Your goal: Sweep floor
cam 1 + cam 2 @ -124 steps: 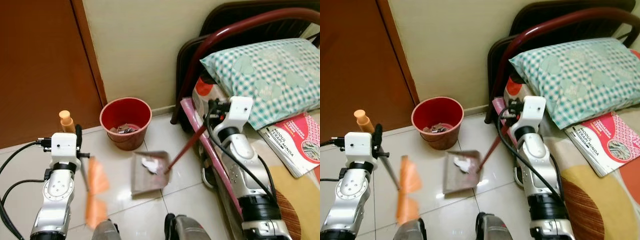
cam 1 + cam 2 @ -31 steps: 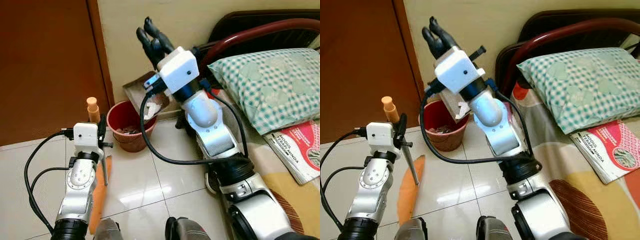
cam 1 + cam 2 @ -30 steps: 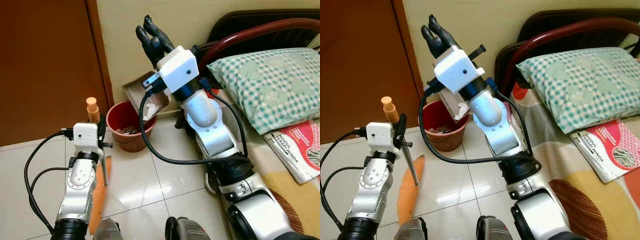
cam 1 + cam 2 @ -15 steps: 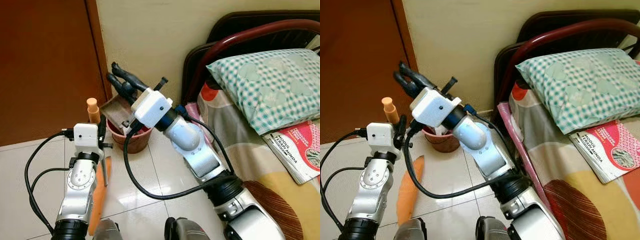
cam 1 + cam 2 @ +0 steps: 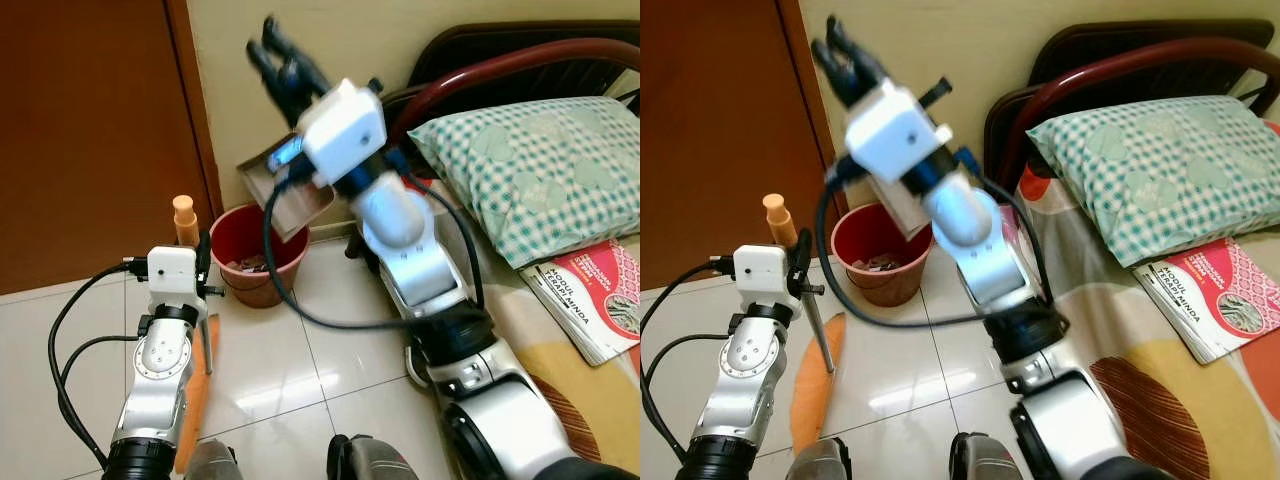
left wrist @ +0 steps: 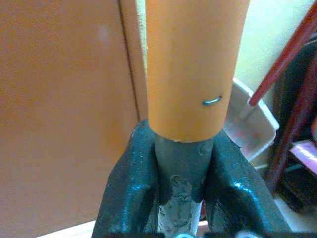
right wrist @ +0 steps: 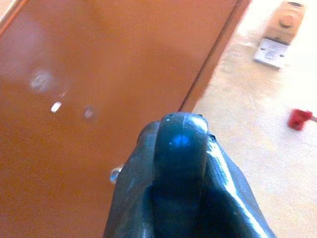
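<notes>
1. Left eye view: the right gripper (image 5: pixel 285 62) is raised high against the wall, fingers pointing up, pressed together on the dustpan's handle. The dustpan (image 5: pixel 287 190) hangs tilted below the wrist, right above the red bucket (image 5: pixel 258 255); I'd judge it is held up to tip the sweepings in. The forearm climbs steeply from the elbow and the wrist is blurred. The bucket stands on the tiled floor (image 5: pixel 330 330) at the wall, beside the brown door (image 5: pixel 90 130).
2. Right eye view: the left gripper (image 5: pixel 800 255) is low by the robot's left side, pinching the broom's grey shaft just under the orange handle tip (image 5: pixel 777 215). The broom (image 5: pixel 812 375) stands nearly upright with its orange bristles resting on the tiles, probably parked there while the other arm empties. The left forearm points forward and up. The bed (image 5: pixel 1200 380) with a checked pillow (image 5: pixel 1150 160) and a pink book (image 5: pixel 1215 295) lies to the robot's right.
3. Left wrist view: both fingers (image 6: pixel 131 193) clamp the grey shaft where the orange handle begins; past them sit the door and the pale dustpan tray (image 6: pixel 250 126) with its red handle.
4. Right wrist view: the fingers (image 7: pixel 181 163) are closed together, aimed at the door and the wall; a wall switch (image 7: pixel 271 49) is beyond. What they grip is hidden here.
</notes>
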Robot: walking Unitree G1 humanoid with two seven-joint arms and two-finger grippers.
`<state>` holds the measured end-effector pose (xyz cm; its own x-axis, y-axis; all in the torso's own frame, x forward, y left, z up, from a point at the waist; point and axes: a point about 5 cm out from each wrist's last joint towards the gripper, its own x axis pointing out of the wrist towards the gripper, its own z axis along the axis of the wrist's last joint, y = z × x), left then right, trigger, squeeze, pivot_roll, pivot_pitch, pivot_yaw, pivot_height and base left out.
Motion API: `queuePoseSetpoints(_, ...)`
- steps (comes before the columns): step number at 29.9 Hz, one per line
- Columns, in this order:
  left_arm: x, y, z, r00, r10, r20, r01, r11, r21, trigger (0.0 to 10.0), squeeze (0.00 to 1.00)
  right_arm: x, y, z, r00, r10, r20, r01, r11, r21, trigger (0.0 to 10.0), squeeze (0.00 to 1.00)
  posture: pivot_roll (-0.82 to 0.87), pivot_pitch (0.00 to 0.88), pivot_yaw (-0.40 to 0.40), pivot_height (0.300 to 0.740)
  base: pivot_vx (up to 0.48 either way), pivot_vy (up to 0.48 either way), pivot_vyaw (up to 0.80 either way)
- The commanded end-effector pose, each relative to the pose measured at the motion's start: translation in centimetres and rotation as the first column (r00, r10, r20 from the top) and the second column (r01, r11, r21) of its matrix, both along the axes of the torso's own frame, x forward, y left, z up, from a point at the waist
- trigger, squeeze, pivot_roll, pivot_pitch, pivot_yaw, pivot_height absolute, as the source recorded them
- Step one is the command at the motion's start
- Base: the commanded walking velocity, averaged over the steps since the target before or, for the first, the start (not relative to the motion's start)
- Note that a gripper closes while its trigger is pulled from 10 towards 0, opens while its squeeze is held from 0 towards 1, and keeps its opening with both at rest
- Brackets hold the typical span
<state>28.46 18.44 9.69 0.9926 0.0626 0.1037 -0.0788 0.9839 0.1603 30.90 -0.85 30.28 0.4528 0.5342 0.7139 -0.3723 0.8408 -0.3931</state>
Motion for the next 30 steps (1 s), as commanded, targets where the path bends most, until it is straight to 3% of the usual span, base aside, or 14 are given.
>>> queuePoseSetpoints(1, 0.0, 1.3, 0.6, 0.998, 0.057, 0.03, -0.058, 0.998, 0.04, 10.0, 0.0, -0.6, -0.4, 2.7, 0.998, 0.021, 0.056, -0.028, 0.993, 0.112, 10.0, 0.0, 0.05, 0.063, -0.093, 0.74, 0.0, 0.0, 0.0)
queuePoseSetpoints(6, -0.9, 4.5, 0.0, 0.981, 0.195, 0.006, -0.194, 0.971, 0.138, 10.0, 0.0, 0.5, -0.7, 2.6, 0.989, 0.089, -0.121, -0.055, 0.964, 0.261, 10.0, 0.0, 0.06, 0.061, -0.091, 0.74, 0.0, 0.0, 0.0)
queuePoseSetpoints(7, -0.9, 4.5, 0.0, 0.981, 0.195, 0.006, -0.194, 0.971, 0.138, 10.0, 0.0, 0.5, -0.7, 2.6, 0.989, 0.089, -0.121, -0.055, 0.964, 0.261, 10.0, 0.0, 0.06, 0.061, -0.091, 0.74, 0.0, 0.0, 0.0)
queuePoseSetpoints(9, -1.5, 5.8, -0.2, 0.964, 0.267, 0.004, -0.263, 0.946, 0.19, 10.0, 0.0, 1.0, -1.2, 2.0, 0.976, 0.106, -0.192, -0.044, 0.953, 0.299, 10.0, 0.0, 0.07, 0.062, -0.088, 0.74, 0.0, 0.0, 0.0)
queuePoseSetpoints(17, -2.0, 6.6, -0.4, 0.955, 0.296, 0.007, -0.29, 0.932, 0.215, 10.0, 0.0, 1.5, -1.9, 0.4, 0.923, 0.189, -0.334, -0.054, 0.925, 0.376, 10.0, 0.0, 0.07, 0.061, -0.081, 0.74, 0.0, 0.0, 0.0)
queuePoseSetpoints(22, -2.0, 6.2, -0.7, 0.957, 0.289, -0.005, -0.281, 0.935, 0.214, 10.0, 0.0, 1.5, -1.7, -3.8, 0.816, 0.277, -0.508, -0.077, 0.922, 0.379, 10.0, 0.0, 0.07, 0.062, -0.079, 0.74, 0.0, 0.0, 0.0)
queuePoseSetpoints(26, -2.2, 6.1, -0.9, 0.957, 0.29, -0.008, -0.282, 0.935, 0.216, 10.0, 0.0, 1.2, -2.3, -5.5, 0.786, 0.265, -0.558, -0.051, 0.928, 0.369, 10.0, 0.0, 0.07, 0.067, -0.08, 0.74, 0.0, 0.0, 0.0)
queuePoseSetpoints(28, -2.5, 6.1, -1.1, 0.956, 0.293, -0.017, -0.282, 0.934, 0.219, 10.0, 0.0, 0.9, -3.2, -7.3, 0.754, 0.251, -0.608, -0.027, 0.935, 0.353, 10.0, 0.0, 0.07, 0.072, -0.078, 0.74, 0.0, 0.0, 0.0)
queuePoseSetpoints(30, -2.5, 6.1, -1.1, 0.956, 0.293, -0.017, -0.282, 0.934, 0.219, 10.0, 0.0, 0.9, -3.2, -7.3, 0.754, 0.251, -0.608, -0.027, 0.935, 0.353, 10.0, 0.0, 0.07, 0.072, -0.078, 0.74, 0.0, 0.0, 0.0)
